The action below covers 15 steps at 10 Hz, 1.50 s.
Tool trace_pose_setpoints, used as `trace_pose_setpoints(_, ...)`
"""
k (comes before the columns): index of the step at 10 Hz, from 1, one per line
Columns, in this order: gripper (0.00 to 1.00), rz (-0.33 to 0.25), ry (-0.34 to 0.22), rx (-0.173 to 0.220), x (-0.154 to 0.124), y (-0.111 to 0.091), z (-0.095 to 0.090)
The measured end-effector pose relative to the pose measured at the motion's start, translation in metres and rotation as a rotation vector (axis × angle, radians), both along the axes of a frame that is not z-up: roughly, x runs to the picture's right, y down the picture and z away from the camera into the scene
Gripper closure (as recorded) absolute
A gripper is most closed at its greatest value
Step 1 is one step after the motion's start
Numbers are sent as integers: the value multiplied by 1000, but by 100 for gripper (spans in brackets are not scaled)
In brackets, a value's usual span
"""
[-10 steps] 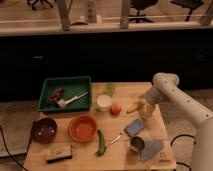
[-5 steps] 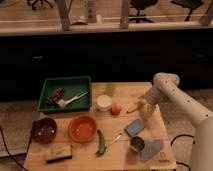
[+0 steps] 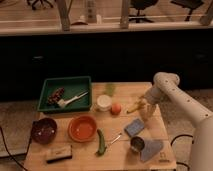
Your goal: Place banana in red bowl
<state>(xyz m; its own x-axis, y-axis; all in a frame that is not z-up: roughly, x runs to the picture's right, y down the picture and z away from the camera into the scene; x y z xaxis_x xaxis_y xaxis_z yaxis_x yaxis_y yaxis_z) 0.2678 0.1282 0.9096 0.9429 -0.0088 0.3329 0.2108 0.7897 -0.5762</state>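
Observation:
The banana [image 3: 134,107] is a small yellow curved fruit lying on the wooden table right of centre. My gripper [image 3: 143,108] hangs at the end of the white arm, right beside the banana's right end, low over the table. The red bowl [image 3: 82,128] sits toward the front left of the table with nothing in it, well apart from the banana and the gripper.
A round orange fruit [image 3: 116,108] and a white cup [image 3: 103,102] lie between banana and bowl. Also here: a green tray [image 3: 46,90] with utensils, a dark bowl [image 3: 44,130], a green vegetable [image 3: 101,142], a blue sponge [image 3: 134,127], a metal cup [image 3: 137,145], a grey cloth [image 3: 152,149].

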Motion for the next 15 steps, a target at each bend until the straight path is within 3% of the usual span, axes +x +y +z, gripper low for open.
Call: trace_pose_setpoints(15,20,-20,-19,-20,3,4,0)
